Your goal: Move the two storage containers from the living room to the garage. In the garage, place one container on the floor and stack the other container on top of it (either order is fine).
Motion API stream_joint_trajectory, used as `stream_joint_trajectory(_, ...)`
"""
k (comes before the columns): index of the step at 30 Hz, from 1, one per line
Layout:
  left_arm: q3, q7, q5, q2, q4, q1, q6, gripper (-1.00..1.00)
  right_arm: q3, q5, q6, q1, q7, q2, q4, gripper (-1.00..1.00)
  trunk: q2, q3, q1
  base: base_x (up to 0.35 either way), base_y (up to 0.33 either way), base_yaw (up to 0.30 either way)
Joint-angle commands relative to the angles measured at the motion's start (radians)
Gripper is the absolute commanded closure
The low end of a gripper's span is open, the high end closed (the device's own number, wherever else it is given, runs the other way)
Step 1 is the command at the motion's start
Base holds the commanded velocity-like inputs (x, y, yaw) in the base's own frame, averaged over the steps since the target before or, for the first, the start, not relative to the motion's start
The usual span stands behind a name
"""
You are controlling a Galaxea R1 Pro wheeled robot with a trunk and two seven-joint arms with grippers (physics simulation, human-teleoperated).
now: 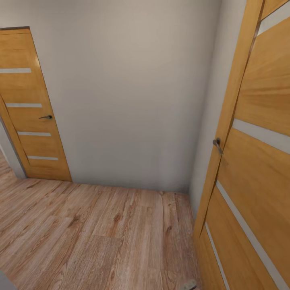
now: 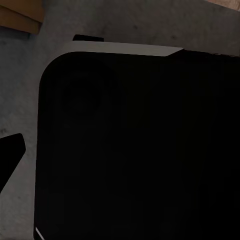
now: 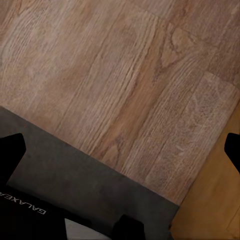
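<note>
Wood planks run up to a plain pale wall; no orange-red bins are in sight, so their handling can't be judged here. An open door juts in close on the right of that wall, a shut door on its left, leaving a narrow corner to turn in. The right pincer has its fingers wide apart over the planks, holding nothing; I cannot tell the left pincer's state.

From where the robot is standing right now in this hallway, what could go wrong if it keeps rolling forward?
The open wooden door at the right stands close, and its handle juts out, so the base or right arm may clip it. Straight ahead is a blank wall, a dead end, so a turn in this tight corner could scrape the door's edge. The closed door at the left may block that way out.
</note>
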State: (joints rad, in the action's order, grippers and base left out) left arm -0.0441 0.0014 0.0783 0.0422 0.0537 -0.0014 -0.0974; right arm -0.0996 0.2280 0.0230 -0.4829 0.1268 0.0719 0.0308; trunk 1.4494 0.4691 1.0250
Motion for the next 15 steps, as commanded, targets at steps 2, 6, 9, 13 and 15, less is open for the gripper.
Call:
stream_joint_trajectory(2, -0.003, 0.000, 0.008, 0.001, 0.000, 0.000, -0.002, -1.00, -0.008, 0.000, 0.009, 0.008, 0.001, -0.007, 0.003, -1.00, 0.001, 0.001, 0.000, 0.000, 0.000, 0.000)
stream_joint_trajectory(6, -0.003, 0.000, 0.007, 0.000, 0.000, 0.000, -0.002, -1.00, -0.008, -0.001, 0.018, 0.053, 0.001, -0.016, 0.002, -1.00, 0.001, 0.001, 0.000, 0.000, 0.000, 0.000)
stream_joint_trajectory(9, -0.003, 0.000, 0.007, 0.001, 0.000, 0.000, -0.002, -1.00, -0.008, -0.002, 0.032, 0.086, -0.001, -0.028, 0.003, -1.00, 0.001, 0.001, 0.000, 0.000, 0.000, 0.000)
stream_joint_trajectory(13, -0.003, 0.000, 0.007, 0.001, 0.000, 0.000, -0.002, -1.00, -0.007, -0.004, 0.041, 0.105, -0.002, -0.048, 0.003, -1.00, 0.001, 0.001, 0.000, 0.000, 0.000, 0.000)
stream_joint_trajectory(15, -0.003, 0.000, 0.007, 0.001, 0.000, 0.000, -0.002, -1.00, -0.007, -0.005, 0.043, 0.115, -0.005, -0.052, 0.003, -1.00, 0.001, 0.001, 0.000, 0.000, 0.000, 0.000)
